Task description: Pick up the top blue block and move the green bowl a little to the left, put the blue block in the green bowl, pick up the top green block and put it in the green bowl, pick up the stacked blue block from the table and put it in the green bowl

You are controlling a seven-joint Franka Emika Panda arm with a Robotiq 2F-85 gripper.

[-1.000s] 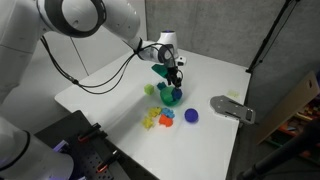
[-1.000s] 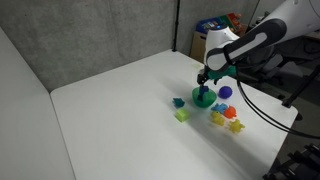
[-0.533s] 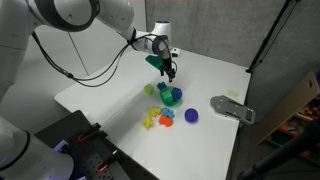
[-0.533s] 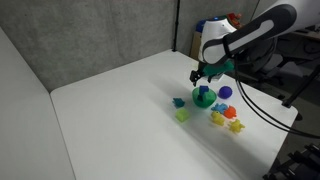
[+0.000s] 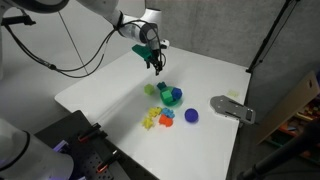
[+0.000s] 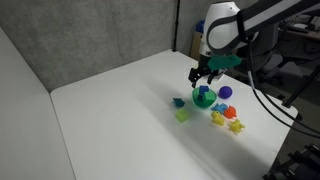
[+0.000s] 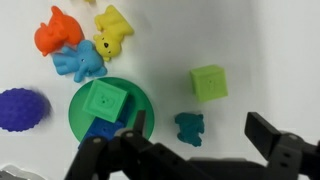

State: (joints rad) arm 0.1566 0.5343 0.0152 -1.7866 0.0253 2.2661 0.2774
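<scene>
The green bowl (image 7: 82, 97) stands on the white table (image 7: 270, 50). In it lie a green block (image 7: 105, 100) and, beside it, a blue block (image 7: 97, 130) partly hidden by my gripper's body; I cannot tell whether a second blue block lies there. My gripper (image 7: 200, 135) is open and empty, high above the table, to the right of the bowl in the wrist view. The bowl (image 5: 172, 97) (image 6: 204, 98) shows in both exterior views, with my gripper (image 5: 155, 63) (image 6: 203, 74) raised above it.
A lime-green toy piece (image 7: 209, 83) and a teal toy (image 7: 188, 127) lie beside the bowl. Orange (image 7: 57, 30), yellow (image 7: 113, 28) and light blue (image 7: 82, 62) animal toys and a dark blue ball (image 7: 20, 108) lie close by. A grey flat object (image 5: 232, 107) lies further off.
My gripper has risen from just over the bowl and drawn away from it, open and empty. The bowl and toys have not moved.
</scene>
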